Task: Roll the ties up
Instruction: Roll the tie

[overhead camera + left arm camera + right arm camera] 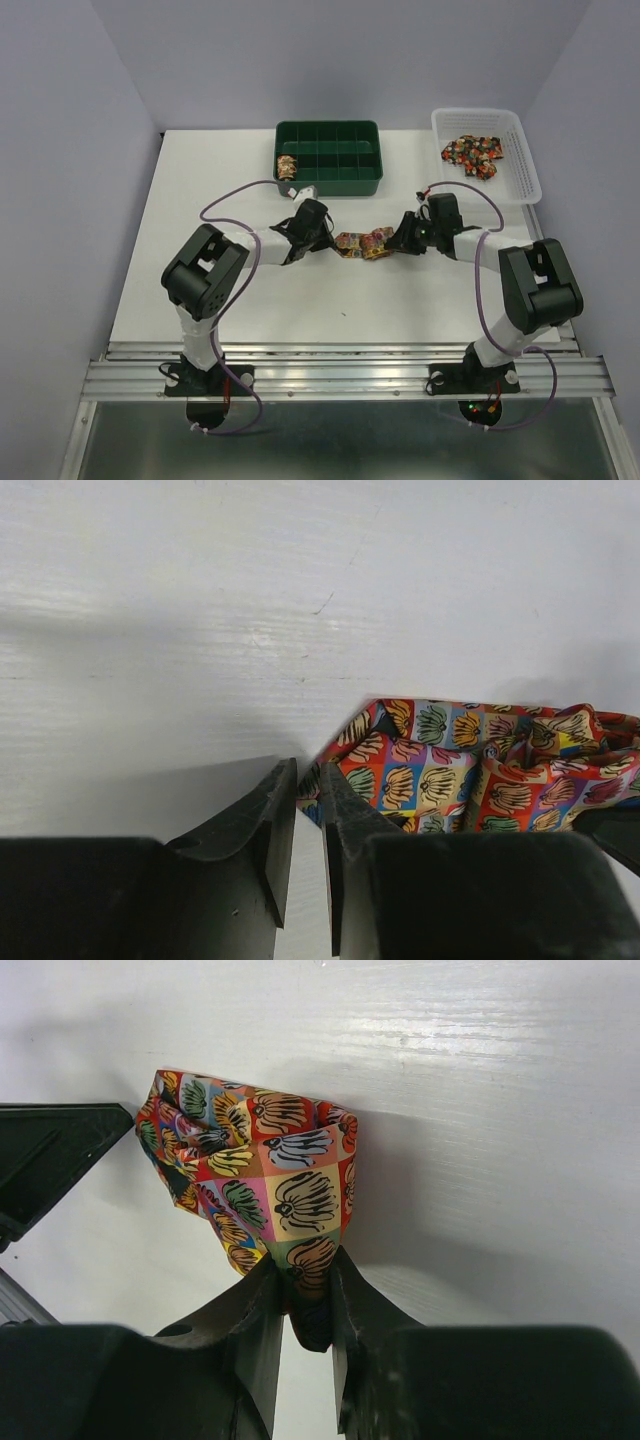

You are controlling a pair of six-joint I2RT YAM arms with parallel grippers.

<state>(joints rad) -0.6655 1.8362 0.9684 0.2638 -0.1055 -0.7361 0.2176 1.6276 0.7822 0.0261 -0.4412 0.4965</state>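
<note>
The white table [236,300] carries a dark green compartment tray [330,186] at its far edge, and a white plastic basket [525,170] stands at the far right corner. Both arms reach inward to the table's middle. The left gripper [308,770] has its jaws almost together, with only a thin gap. A corner of the patchwork tie [362,244] lies right at their tips, though it cannot be told whether that corner is pinched. The right gripper [305,1260] is closed on the tie's other end, with a fold of cloth clamped between its fingers. The tie lies bunched and partly folded on the table between the two grippers. A heap of loose ties [472,155] lies in the basket's middle, toward its left side. One rolled tie [287,165] sits in the tray's left-hand compartments.
</note>
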